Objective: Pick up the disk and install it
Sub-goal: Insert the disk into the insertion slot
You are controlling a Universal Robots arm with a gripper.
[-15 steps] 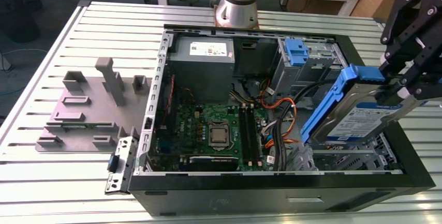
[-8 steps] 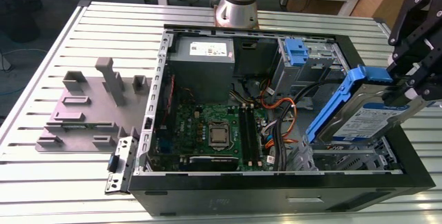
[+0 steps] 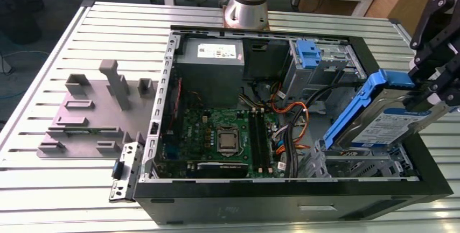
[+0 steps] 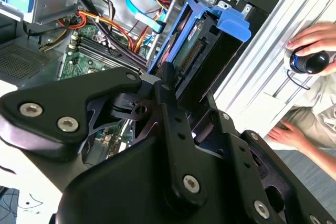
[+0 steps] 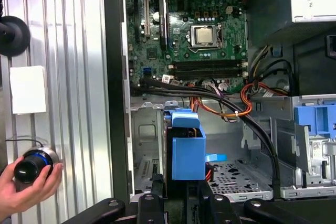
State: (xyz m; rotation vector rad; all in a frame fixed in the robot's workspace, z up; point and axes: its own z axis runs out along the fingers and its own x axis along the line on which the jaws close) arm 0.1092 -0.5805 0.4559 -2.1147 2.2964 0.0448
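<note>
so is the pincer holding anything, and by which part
Yes: the pincer is shut on the disk, gripping it at its raised end, and the disk is tilted over the open case.

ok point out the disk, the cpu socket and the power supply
disk [image 3: 390,126]: exterior view, on its label
cpu socket [image 3: 227,139]: exterior view, on its metal cover
power supply [image 3: 208,77]: exterior view, on its grey side

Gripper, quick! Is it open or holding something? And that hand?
Gripper: shut on the disk, held tilted over the computer case.
Hand: wrapped around a round black knob.
</note>
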